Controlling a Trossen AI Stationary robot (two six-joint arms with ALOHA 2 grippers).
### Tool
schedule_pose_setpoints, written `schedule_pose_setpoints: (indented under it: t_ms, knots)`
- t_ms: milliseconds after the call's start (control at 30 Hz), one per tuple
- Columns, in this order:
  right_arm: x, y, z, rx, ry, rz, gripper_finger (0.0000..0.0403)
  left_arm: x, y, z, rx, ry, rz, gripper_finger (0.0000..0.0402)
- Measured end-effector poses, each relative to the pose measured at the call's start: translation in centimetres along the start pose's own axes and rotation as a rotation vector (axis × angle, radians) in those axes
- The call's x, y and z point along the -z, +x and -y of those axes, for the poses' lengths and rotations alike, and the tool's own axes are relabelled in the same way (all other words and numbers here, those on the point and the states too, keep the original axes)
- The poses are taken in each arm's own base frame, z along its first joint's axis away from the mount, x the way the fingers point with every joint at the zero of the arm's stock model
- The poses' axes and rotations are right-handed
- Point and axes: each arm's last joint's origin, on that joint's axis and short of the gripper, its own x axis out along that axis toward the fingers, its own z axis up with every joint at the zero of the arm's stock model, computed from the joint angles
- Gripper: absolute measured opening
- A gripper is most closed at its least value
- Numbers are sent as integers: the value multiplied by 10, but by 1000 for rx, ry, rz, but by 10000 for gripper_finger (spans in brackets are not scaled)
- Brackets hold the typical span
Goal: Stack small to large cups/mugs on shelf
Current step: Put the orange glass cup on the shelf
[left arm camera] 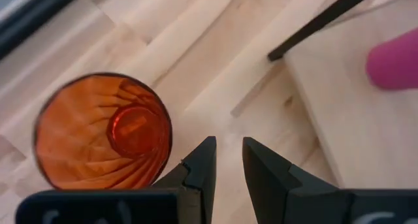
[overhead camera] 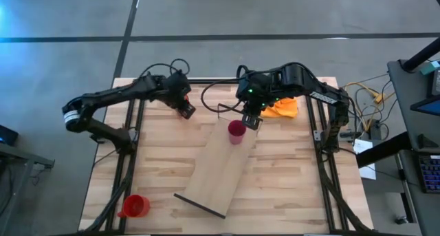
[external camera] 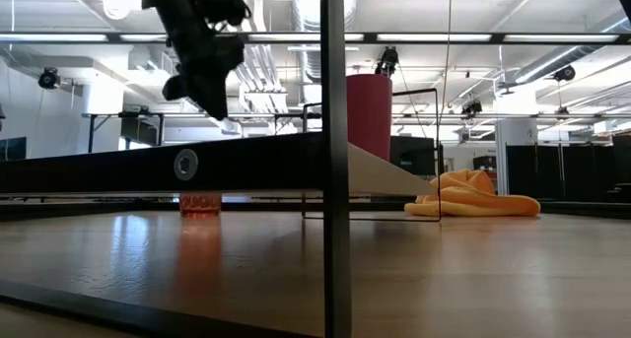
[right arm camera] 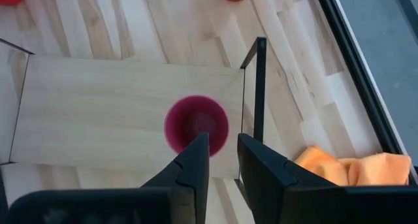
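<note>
The magenta cup stands upright on its base near the far end of the pale shelf board, mouth up. My right gripper hovers just above and beyond it, fingers a little apart, clear of the cup. The amber tumbler stands upright on the tabletop, left of the shelf's far end. My left gripper hangs above it, slightly open, touching nothing. The red mug sits near the table's near left corner.
An orange cloth lies bunched on the table's far right part, behind my right gripper. The shelf lies diagonally across the table's middle, with thin dark end frames standing up at each end. Bare planks lie right of the shelf.
</note>
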Motion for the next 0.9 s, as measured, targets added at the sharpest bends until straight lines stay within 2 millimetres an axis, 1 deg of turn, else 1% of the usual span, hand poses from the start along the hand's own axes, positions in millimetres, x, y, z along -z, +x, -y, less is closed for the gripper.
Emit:
schedule_pose_setpoints:
  t_ms: [167, 267, 367, 533, 600, 733, 900]
  knots:
    - [0, 0, -1, -2, -2, 0, 74, -1, 22, -3, -47, -9, -93, 61]
    - [0, 0, -1, -2, -2, 0, 71, -1, 29, -5, -103, -3, -116, 61]
    - [0, 0, -1, -2, -2, 1, 70, -4, 27, -4, -127, 18, -98, 61]
    - [0, 0, -1, -2, -2, 1, 75, -7, 16, -5, -140, 43, -41, 61]
    - [0, 0, -1, -2, -2, 1, 77, -7, 14, -6, -142, 39, -41, 61]
    - [0, 0, -1, -2, -2, 0, 76, -4, 17, -6, -124, 39, -58, 61]
    - [0, 0, -1, -2, -2, 1, 73, -4, 26, -8, -133, 42, -89, 61]
